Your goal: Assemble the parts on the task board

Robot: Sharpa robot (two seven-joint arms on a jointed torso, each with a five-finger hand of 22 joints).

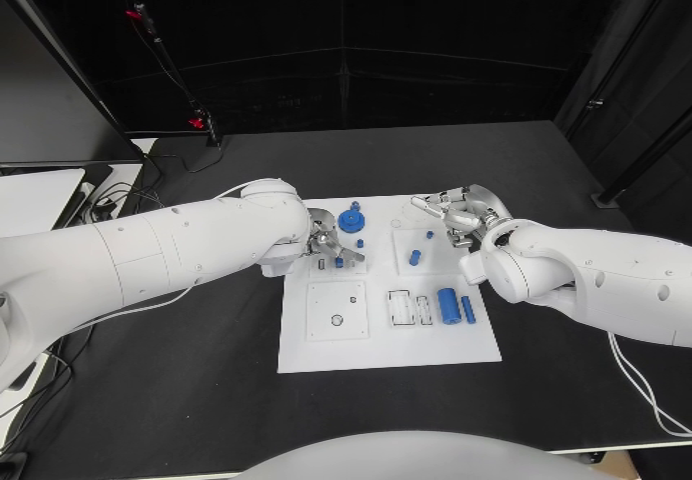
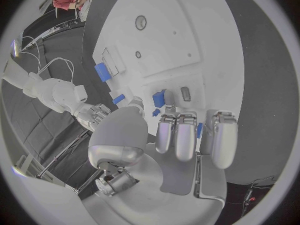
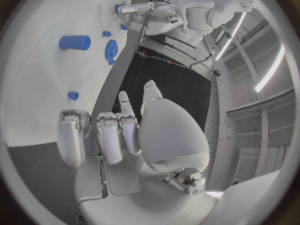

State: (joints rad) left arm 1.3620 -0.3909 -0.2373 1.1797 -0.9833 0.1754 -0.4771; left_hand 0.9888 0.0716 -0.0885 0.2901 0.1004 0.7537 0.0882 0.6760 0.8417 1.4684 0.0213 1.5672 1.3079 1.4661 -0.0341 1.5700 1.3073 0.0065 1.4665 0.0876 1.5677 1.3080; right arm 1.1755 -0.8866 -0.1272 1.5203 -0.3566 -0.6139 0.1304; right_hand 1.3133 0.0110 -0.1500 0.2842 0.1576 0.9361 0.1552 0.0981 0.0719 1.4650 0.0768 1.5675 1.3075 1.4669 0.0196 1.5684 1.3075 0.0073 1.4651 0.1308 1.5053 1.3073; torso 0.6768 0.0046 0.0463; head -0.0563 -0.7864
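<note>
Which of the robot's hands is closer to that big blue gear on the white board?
Left. The left hand hovers just beside the blue gear; the right hand sits farther off, across the task board.

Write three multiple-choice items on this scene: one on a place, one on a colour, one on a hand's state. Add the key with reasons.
1. Where does the round blue gear-like part lie on the white rectangular task board?
A. near its far edge
B. at its near edge
C. off the board, on the black table

2. What colour is the large cylinder lying on the board's right side?
A. red
B. blue
C. yellow

3. What does the silver right hand hold?
A. the blue cylinder
B. the whole board
C. nothing

Key: 1 A, the head view shows the gear by the far edge, beside the left hand. 2 B, it is plainly blue. 3 C, its fingers are empty in the right wrist view.
</note>
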